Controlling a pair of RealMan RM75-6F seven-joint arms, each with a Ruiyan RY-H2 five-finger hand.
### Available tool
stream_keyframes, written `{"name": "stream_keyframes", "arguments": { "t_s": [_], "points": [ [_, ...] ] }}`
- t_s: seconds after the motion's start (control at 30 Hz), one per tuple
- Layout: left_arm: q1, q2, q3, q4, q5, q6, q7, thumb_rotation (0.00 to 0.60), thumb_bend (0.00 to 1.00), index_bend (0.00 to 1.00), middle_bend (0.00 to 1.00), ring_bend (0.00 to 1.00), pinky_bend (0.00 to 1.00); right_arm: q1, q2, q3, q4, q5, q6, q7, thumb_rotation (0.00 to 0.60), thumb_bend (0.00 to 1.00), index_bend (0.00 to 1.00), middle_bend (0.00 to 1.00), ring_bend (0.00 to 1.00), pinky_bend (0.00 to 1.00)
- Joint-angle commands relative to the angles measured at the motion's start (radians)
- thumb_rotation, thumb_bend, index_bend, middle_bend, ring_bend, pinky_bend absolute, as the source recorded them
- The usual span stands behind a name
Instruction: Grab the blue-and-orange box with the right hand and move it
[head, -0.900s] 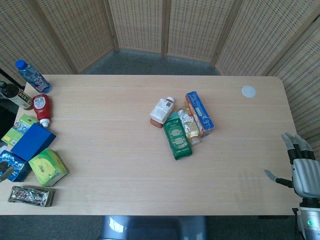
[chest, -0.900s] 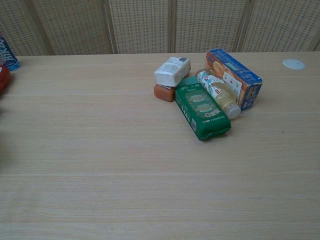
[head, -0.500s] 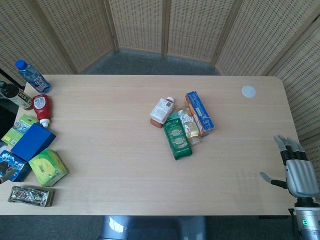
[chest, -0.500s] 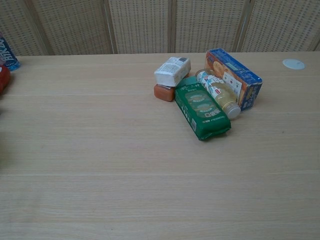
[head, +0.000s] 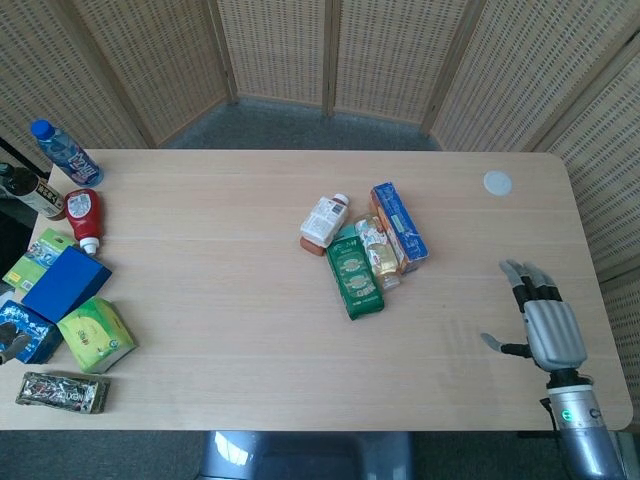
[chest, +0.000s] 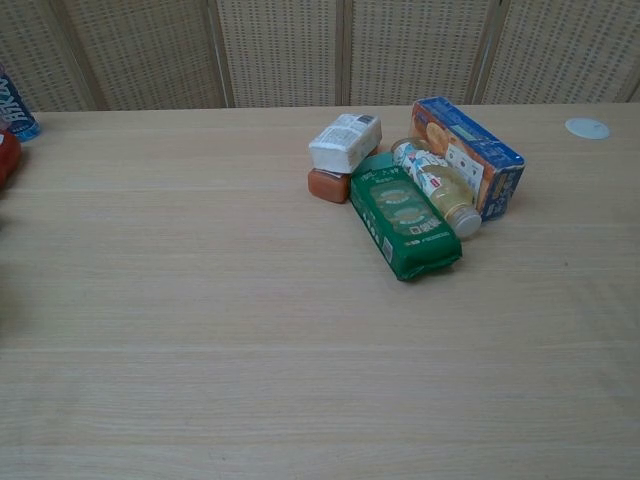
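Note:
The blue-and-orange box (head: 400, 226) (chest: 468, 155) lies on its long side at the right end of a cluster mid-table. A small clear bottle (head: 375, 250) (chest: 435, 185) leans against its left side, and a green packet (head: 354, 270) (chest: 405, 215) lies beside that. My right hand (head: 545, 325) hovers near the table's right front corner, well to the right of and nearer than the box, fingers apart and holding nothing. It does not show in the chest view. A grey bit (head: 8, 345) at the left edge may be my left hand.
A white carton (head: 325, 220) on an orange-red pack (chest: 328, 185) forms the cluster's left side. A white disc (head: 497, 182) lies far right. Bottles (head: 65, 152), a blue box (head: 65, 283), a green box (head: 97, 335) and a dark packet (head: 62, 392) line the left edge.
My right hand has moved left and inward over the table, from the right edge toward the cluster. The box and the other items have not moved.

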Motion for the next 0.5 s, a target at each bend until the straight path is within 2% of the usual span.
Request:
{"name": "stream_keyframes", "arguments": {
  "t_s": [0.03, 0.13, 0.27, 0.37, 0.5],
  "points": [
    [0.0, -0.002, 0.001, 0.001, -0.002, -0.002, 0.004, 0.6, 0.0, 0.0, 0.0, 0.0, 0.0, 0.103, -0.055, 0.064, 0.0, 0.123, -0.127, -0.066, 0.522, 0.0, 0.0, 0.0, 0.0, 0.0],
    [-0.001, -0.005, 0.001, 0.007, -0.011, -0.007, 0.008, 0.6, 0.0, 0.0, 0.0, 0.0, 0.0, 0.175, -0.1, 0.103, 0.032, 0.222, -0.214, -0.091, 0.526, 0.0, 0.0, 0.0, 0.0, 0.0],
    [-0.005, -0.012, 0.001, 0.018, -0.024, -0.022, 0.014, 0.6, 0.0, 0.0, 0.0, 0.0, 0.0, 0.265, -0.175, 0.162, 0.113, 0.38, -0.348, -0.015, 0.577, 0.0, 0.0, 0.0, 0.0, 0.0],
    [-0.01, -0.017, -0.001, 0.025, -0.036, -0.033, 0.021, 0.6, 0.0, 0.0, 0.0, 0.0, 0.0, 0.337, -0.231, 0.183, 0.202, 0.492, -0.392, -0.073, 0.583, 0.0, 0.0, 0.0, 0.0, 0.0],
    [-0.014, -0.023, -0.008, 0.026, -0.052, -0.039, 0.03, 0.6, 0.0, 0.0, 0.0, 0.0, 0.0, 0.413, -0.276, 0.207, 0.235, 0.633, -0.386, -0.168, 0.583, 0.0, 0.0, 0.0, 0.0, 0.0]
  ]
}}
